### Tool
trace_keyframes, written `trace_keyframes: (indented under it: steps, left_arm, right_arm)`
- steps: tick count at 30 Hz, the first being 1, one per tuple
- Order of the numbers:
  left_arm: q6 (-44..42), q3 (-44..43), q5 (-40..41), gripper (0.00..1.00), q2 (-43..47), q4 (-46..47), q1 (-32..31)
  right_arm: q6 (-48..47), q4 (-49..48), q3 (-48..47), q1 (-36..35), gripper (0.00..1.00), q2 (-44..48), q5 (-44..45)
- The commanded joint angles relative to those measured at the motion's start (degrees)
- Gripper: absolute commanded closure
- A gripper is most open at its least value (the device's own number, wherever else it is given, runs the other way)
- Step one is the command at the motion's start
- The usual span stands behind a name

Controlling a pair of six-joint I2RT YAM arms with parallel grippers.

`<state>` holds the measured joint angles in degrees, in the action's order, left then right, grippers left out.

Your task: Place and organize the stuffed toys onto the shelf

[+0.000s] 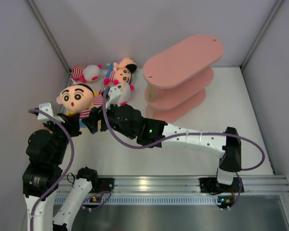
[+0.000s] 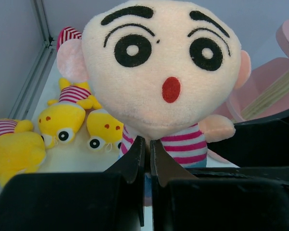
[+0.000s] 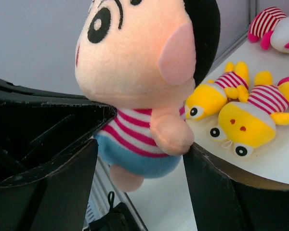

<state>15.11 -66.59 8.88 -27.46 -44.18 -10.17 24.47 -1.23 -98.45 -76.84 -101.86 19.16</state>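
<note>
Grey walls are enclosing a white worktop [image 1: 241,125], with the pink shelf [image 1: 183,62] standing by its far edge. Above the left edge, the left gripper [image 2: 147,149] is pinching the peach-faced doll [image 1: 77,97] at its striped shirt, while the right gripper [image 3: 139,149] is standing open around the doll's body. Other stuffed toys [image 1: 111,77] are lying in the far left corner.

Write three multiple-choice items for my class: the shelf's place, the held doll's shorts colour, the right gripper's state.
1. In the top view, the pink shelf stands: A back right; B near left; C front centre.
2. The peach-faced doll's shorts are: A green; B blue; C black.
3. The right gripper is: A shut on the shelf; B open around the doll; C unseen.
Key: 1 A, it sits far back, right of the toys; 2 B, blue shows below the striped shirt; 3 B, its fingers stand apart beside the doll.
</note>
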Motion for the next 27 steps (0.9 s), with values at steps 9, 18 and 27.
trace_keyframes:
  steps: [9,18,27]
  left_arm:
    - [-0.8,-1.4,-11.3,1.0,2.0,2.4,0.5]
    - [-5.5,-3.1,-15.0,0.78,2.6,2.3,0.6]
    - [-9.2,-8.6,-17.2,0.15,1.3,2.3,0.8]
  right_arm:
    - [-0.4,-1.4,-5.6,4.9,1.0,-2.3,-7.5]
    - [-10.7,-1.7,-4.1,11.3,1.0,4.0,-21.1]
    - [-15.8,1.1,-4.4,19.9,1.0,11.0,-31.4]
